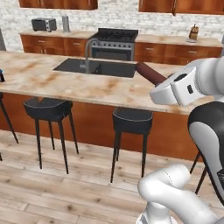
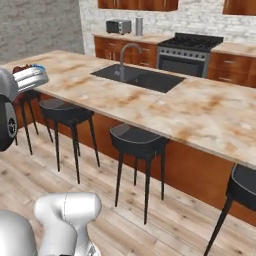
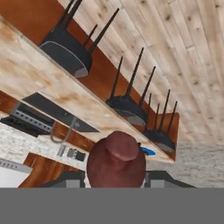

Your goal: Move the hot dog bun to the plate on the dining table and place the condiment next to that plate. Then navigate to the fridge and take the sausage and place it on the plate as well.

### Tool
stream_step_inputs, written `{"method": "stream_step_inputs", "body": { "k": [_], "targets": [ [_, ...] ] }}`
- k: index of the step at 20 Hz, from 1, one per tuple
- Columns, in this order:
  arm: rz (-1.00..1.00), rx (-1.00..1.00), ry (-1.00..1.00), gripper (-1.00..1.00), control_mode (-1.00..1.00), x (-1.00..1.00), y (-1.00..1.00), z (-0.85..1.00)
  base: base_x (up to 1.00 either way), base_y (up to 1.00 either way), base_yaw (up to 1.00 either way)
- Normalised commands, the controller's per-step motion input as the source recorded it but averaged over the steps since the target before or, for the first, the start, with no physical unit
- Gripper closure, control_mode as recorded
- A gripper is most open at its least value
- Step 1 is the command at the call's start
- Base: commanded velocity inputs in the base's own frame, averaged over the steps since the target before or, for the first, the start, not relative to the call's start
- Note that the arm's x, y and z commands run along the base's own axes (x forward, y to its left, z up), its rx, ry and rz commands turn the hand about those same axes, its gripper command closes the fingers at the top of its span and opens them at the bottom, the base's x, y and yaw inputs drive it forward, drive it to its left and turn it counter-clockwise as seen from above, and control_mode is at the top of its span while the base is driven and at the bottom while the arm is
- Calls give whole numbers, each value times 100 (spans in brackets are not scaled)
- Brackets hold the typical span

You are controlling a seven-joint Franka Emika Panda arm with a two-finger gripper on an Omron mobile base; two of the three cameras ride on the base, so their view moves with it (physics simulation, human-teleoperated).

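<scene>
My gripper [image 3: 116,177] is shut on the sausage [image 3: 117,158], a dark reddish-brown roll whose rounded end points at the camera in the hand view. In the left base view the sausage [image 1: 150,73] sticks out up and to the left of my white hand, above the right part of the dining table [image 1: 48,78]. A sliver of the blue plate [image 3: 148,151] shows at the far end of the table top, just past the sausage. The hot dog bun is partly in view on the plate in the right base view. A small dark blue thing [image 1: 1,75] at the table's left edge may be the condiment.
A dark sink with a curved faucet [image 1: 95,66] is sunk into the table top. Black stools [image 1: 47,109] [image 1: 132,120] stand along its near side on the wood floor. Behind are a stove [image 1: 114,43], wooden cabinets and a toaster oven [image 1: 43,24].
</scene>
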Motion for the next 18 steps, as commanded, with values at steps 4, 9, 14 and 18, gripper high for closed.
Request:
{"method": "stream_step_inputs", "body": {
  "k": [4,9,14,18],
  "targets": [
    [0,0,0,100,100,0,0,0,61,100,-10],
    [0,0,0,100,100,0,0,0,49,100,-8],
    [0,0,0,100,100,0,0,0,47,100,-10],
    [0,0,0,100,100,0,0,0,51,100,-16]
  ]
}}
